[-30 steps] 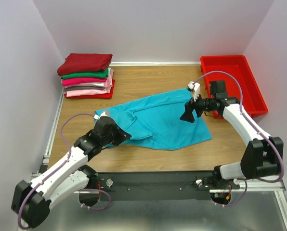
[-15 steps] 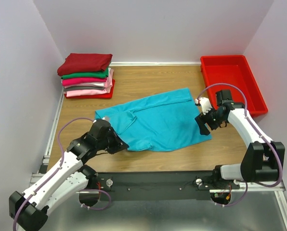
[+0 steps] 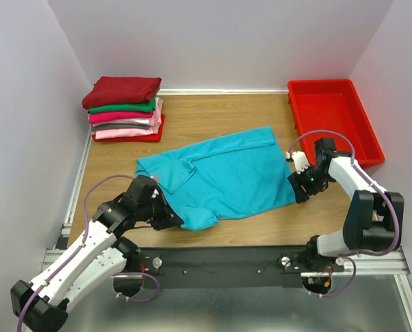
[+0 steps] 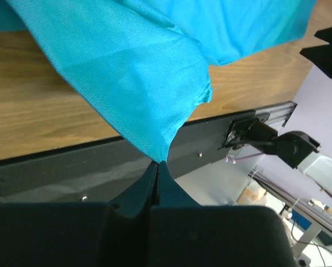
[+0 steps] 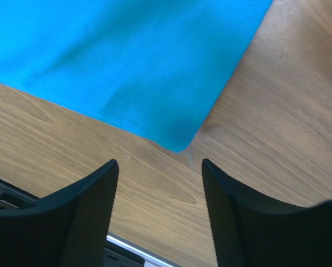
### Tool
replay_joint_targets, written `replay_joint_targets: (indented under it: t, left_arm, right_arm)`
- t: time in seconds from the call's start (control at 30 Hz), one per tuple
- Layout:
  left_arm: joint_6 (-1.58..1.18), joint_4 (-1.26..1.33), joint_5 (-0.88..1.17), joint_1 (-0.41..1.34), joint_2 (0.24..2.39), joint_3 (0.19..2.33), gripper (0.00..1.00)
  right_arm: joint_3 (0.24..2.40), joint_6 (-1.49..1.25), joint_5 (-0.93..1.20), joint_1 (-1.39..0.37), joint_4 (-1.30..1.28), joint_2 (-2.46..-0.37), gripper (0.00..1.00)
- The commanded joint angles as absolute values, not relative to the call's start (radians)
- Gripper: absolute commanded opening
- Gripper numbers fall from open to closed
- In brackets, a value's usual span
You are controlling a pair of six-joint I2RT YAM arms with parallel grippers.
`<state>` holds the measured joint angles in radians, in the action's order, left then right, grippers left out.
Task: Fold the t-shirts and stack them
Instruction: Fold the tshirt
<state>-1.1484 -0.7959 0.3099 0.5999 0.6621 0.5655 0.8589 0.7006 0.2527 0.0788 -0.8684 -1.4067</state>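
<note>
The teal t-shirt [image 3: 227, 173] lies spread on the wooden table, mid-table. My left gripper [image 3: 169, 218] is shut on its near left corner, pinching a point of teal cloth [image 4: 149, 105] between the closed fingertips [image 4: 157, 163] over the table's front edge. My right gripper [image 3: 301, 188] is open and empty, low over the table just off the shirt's near right corner [image 5: 177, 142]; its fingers [image 5: 88, 194] straddle bare wood. The folded stack of dark red, green, magenta and pink t-shirts [image 3: 123, 111] sits at the back left.
A red plastic bin [image 3: 334, 117] stands at the back right, beside the right arm. The black rail [image 3: 227, 263] runs along the near table edge, close under the left gripper. Purple walls enclose the table on three sides.
My left gripper has pulled the shirt's near left corner toward the front edge. My right gripper has moved right and nearer, off the shirt, and the shirt now lies flatter.
</note>
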Motion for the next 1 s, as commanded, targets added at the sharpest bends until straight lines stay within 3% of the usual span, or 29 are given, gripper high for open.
replay_joint_targets:
  t: [0.0, 0.37, 0.77, 0.9, 0.93, 0.97]
  left_arm:
    - [-1.144, -0.845, 0.4, 0.604, 0.65, 0.6, 0.0]
    - [-1.106, -0.997, 0.42, 0.606, 0.67, 0.643, 0.0]
    - [-1.106, -1.043, 0.425, 0.604, 0.687, 0.664, 0.0]
    - [-1.097, -1.078, 0.425, 0.604, 0.706, 0.689, 0.0]
    - [-1.097, -1.083, 0.429, 0.606, 0.712, 0.69, 0.0]
    - [-1.097, -1.086, 0.436, 0.604, 0.715, 0.69, 0.0]
  right_arm:
    - [0.853, 0.713, 0.276, 0.086, -0.859, -1.471, 0.66]
    - [0.862, 0.689, 0.287, 0.091, -0.79, -1.559, 0.59]
    - [0.842, 0.704, 0.278, 0.094, -0.787, -1.543, 0.34]
    - [0.836, 0.71, 0.272, 0.094, -0.788, -1.522, 0.3]
    - [0.835, 0.712, 0.273, 0.094, -0.79, -1.517, 0.23]
    - [0.834, 0.71, 0.273, 0.094, -0.79, -1.508, 0.07]
